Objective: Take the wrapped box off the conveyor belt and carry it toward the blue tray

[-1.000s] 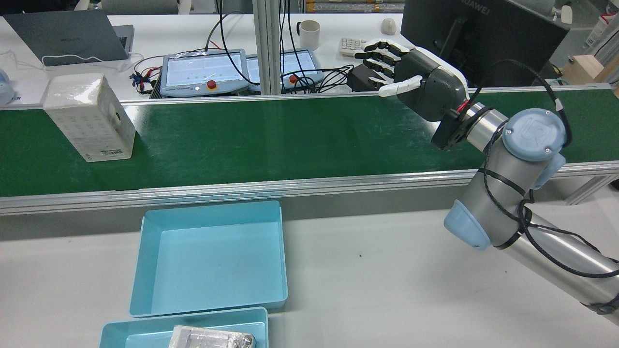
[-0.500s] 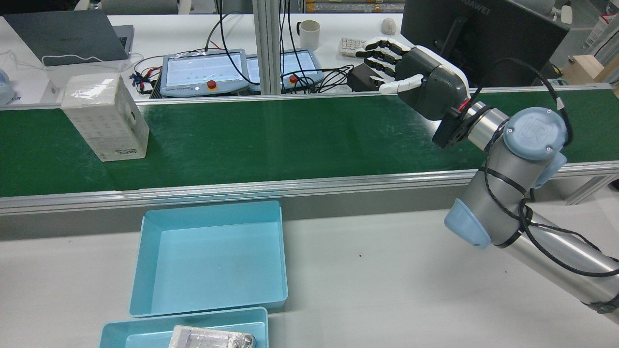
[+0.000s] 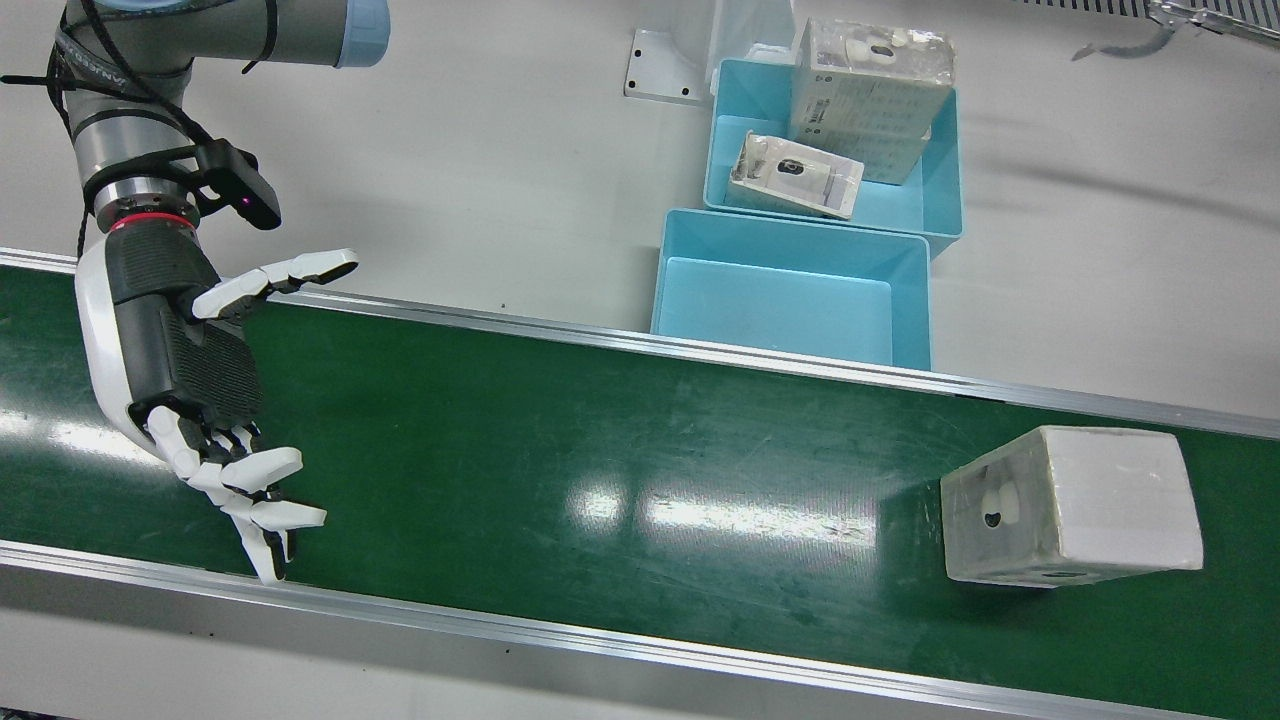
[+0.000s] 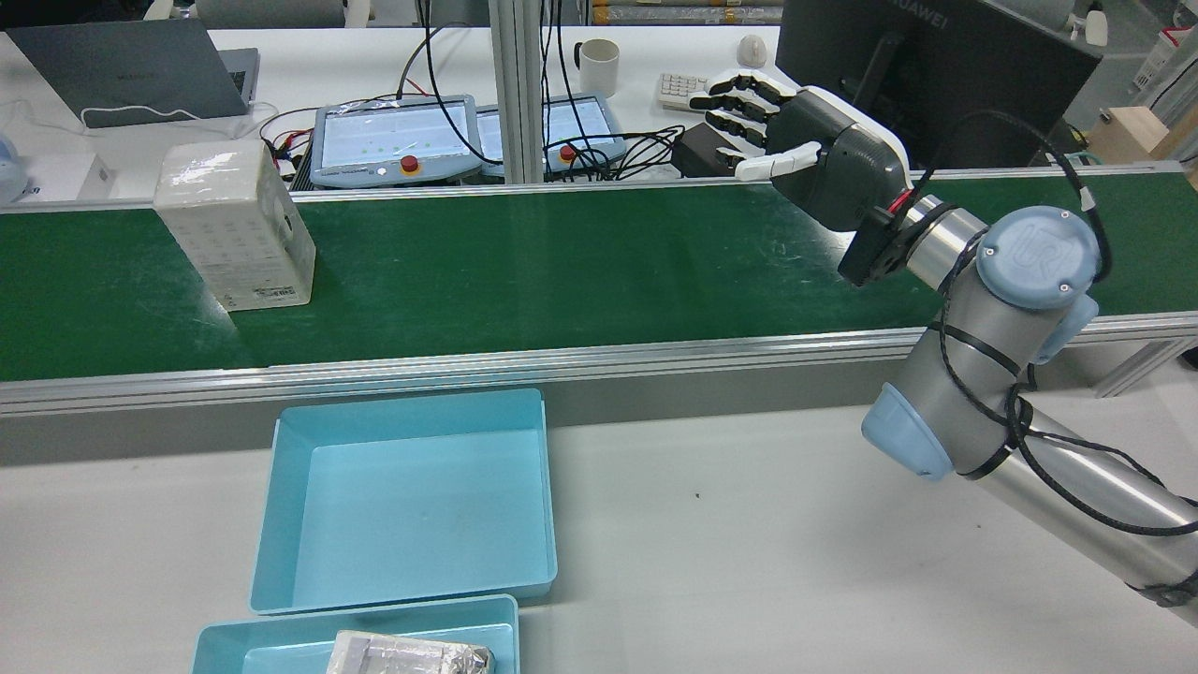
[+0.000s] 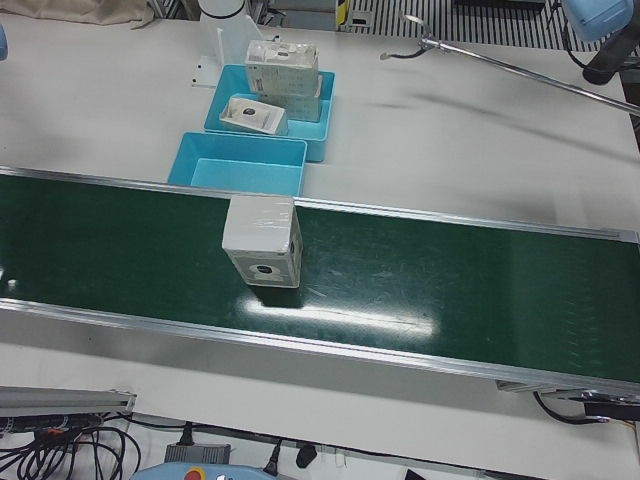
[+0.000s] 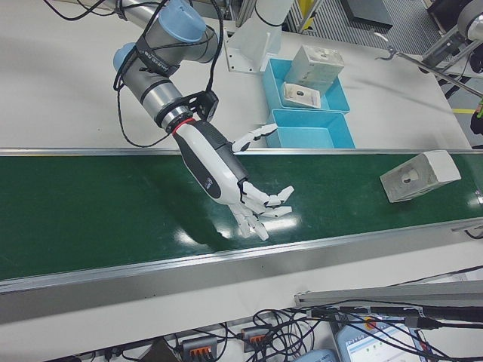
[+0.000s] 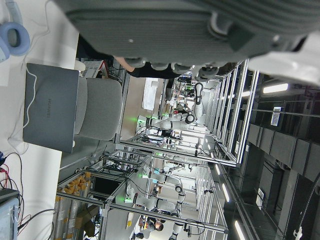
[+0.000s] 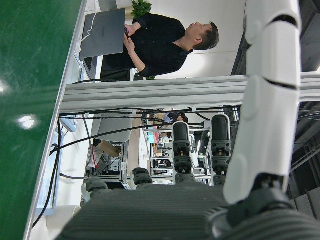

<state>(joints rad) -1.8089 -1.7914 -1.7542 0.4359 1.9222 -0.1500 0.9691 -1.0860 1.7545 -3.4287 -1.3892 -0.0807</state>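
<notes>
The wrapped box (image 3: 1070, 505) is white under clear film and stands on the green conveyor belt (image 3: 600, 430). It shows at the belt's left end in the rear view (image 4: 234, 225) and also in the left-front view (image 5: 262, 240) and right-front view (image 6: 419, 175). My right hand (image 3: 190, 370) hovers open over the belt's other end, fingers spread, far from the box (image 4: 805, 150) (image 6: 226, 177). The empty blue tray (image 3: 790, 225) sits on the table beside the belt (image 4: 402, 505). My left hand (image 7: 175, 30) appears only as a palm edge and fingertips.
A second blue tray (image 3: 935, 190) behind the first holds wrapped boxes (image 3: 870, 90). Aluminium rails (image 4: 562, 360) border the belt. Beyond the belt are control pendants (image 4: 393, 140), cables, a mug (image 4: 599, 65), a monitor and a laptop (image 4: 122, 70). A person (image 8: 165, 42) sits there.
The wrapped box has ridden the belt rightward in the rear view, toward the middle. My right hand has not moved and stays open.
</notes>
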